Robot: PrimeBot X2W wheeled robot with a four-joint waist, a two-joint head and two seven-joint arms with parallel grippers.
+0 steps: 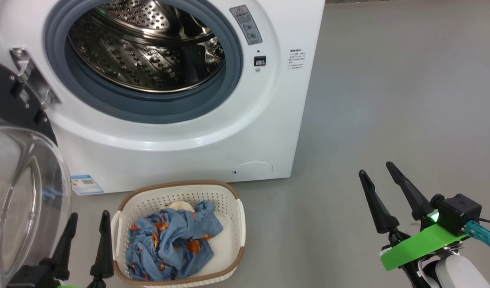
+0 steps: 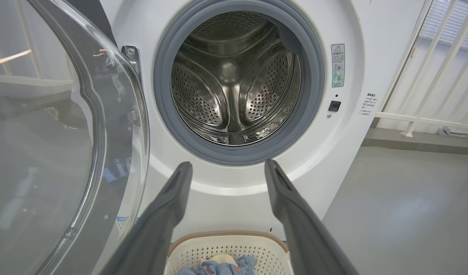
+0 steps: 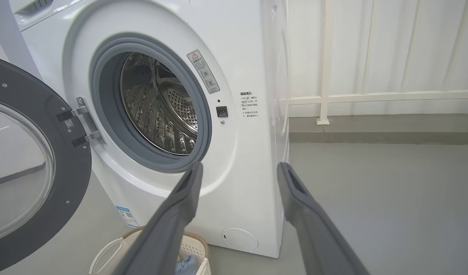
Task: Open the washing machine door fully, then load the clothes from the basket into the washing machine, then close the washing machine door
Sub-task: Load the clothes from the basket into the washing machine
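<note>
The white washing machine [image 1: 269, 132] stands with its steel drum [image 1: 145, 44] bare. Its door [image 1: 25, 188] is swung out to the left, the clear bowl window bulging toward me; the same door [image 3: 31, 172] shows black-rimmed in the right wrist view. On the floor before the machine sits the cream basket [image 1: 237, 216] holding the light-blue printed clothes [image 1: 169, 244] and a bit of cream cloth. My left gripper [image 1: 89, 218] is open just left of the basket, beside the door glass. Open too, my right gripper [image 1: 377, 168] hangs over bare floor to the right.
Grey floor [image 1: 389, 100] stretches to the right of the machine. A white railing [image 3: 371, 95] and a low grey kerb run along the wall behind it. The open door takes up the room at the left.
</note>
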